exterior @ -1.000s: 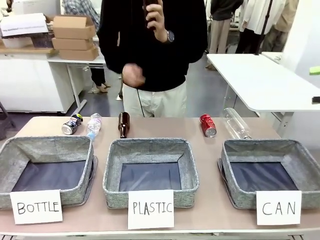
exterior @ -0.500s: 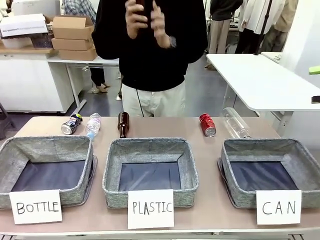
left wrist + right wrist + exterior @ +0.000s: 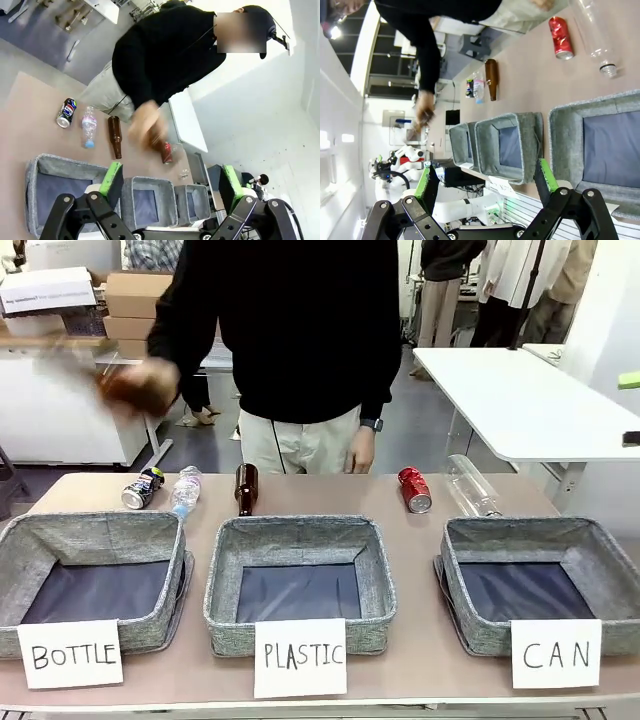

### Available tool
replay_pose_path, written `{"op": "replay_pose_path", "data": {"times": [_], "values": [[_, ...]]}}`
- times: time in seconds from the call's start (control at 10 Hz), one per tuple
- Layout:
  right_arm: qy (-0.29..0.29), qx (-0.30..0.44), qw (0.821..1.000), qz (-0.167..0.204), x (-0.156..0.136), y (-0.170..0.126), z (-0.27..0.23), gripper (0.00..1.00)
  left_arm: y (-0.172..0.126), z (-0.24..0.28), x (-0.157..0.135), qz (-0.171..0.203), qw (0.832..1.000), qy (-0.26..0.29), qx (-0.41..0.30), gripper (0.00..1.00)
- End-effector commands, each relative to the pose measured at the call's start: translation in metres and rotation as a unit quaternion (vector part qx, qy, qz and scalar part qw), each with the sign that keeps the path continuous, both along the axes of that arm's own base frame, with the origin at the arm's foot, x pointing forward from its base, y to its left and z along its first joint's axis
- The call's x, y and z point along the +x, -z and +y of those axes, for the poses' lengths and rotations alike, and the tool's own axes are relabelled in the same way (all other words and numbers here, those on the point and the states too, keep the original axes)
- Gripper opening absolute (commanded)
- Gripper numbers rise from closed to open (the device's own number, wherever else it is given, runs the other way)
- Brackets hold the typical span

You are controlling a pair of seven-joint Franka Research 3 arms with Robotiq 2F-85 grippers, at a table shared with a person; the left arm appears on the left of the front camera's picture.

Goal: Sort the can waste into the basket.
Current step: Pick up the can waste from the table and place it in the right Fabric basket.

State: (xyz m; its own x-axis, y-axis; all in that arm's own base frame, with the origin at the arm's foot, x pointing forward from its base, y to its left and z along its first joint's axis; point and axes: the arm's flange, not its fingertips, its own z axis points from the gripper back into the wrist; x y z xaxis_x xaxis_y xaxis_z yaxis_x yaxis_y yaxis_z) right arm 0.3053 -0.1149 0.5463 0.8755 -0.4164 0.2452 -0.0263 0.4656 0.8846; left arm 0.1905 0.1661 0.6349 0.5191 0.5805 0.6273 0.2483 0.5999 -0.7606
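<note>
Front view, far side of table (image 3: 415, 645): red can (image 3: 415, 490) on its side, just behind the far left corner of CAN basket (image 3: 456, 575), apart from it. Dark can (image 3: 143, 488) also on its side, well away at the robot's left end, behind BOTTLE basket (image 3: 90, 527), beside a small plastic bottle (image 3: 186, 490). Between the two cans, a brown bottle (image 3: 246, 488) behind PLASTIC basket (image 3: 300, 530); next to red can, a clear bottle (image 3: 472, 487). Looks laid out as one row past the baskets, probably for reaching over a bin, picking, then pulling back to drop. Signed on the robot's side, likely for reading the bins from here. Nothing yet in CAN basket; sorting not begun.

Left wrist view: left gripper (image 3: 171, 170) high over the baskets, fingers spread wide, nothing between them. Right wrist view: right gripper (image 3: 485, 167) likewise wide apart and empty, near CAN basket, red can ahead. Probably parked raised to leave the table to the person.

One hand (image 3: 140, 385) of the person blurred, lifted toward the robot's left, seemingly around something brownish; cannot tell what. Other hand (image 3: 360, 450) low by the far edge, apparently empty.
</note>
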Motion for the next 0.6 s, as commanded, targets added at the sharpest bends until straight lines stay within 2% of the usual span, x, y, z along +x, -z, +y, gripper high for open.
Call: {"op": "replay_pose_path", "data": {"times": [0.0,0.5], "values": [[-0.006,0.006,1.000,-0.016,0.0025,-0.0003,-0.0002,1.00,0.0011,0.0020,0.0005,-0.009,1.000,0.001,0.001,1.00],[-0.006,0.006,1.000,-0.016,0.0025,-0.0003,-0.0002,1.00,0.0011,0.0020,0.0005,-0.009,1.000,0.001,0.001,1.00]]}}
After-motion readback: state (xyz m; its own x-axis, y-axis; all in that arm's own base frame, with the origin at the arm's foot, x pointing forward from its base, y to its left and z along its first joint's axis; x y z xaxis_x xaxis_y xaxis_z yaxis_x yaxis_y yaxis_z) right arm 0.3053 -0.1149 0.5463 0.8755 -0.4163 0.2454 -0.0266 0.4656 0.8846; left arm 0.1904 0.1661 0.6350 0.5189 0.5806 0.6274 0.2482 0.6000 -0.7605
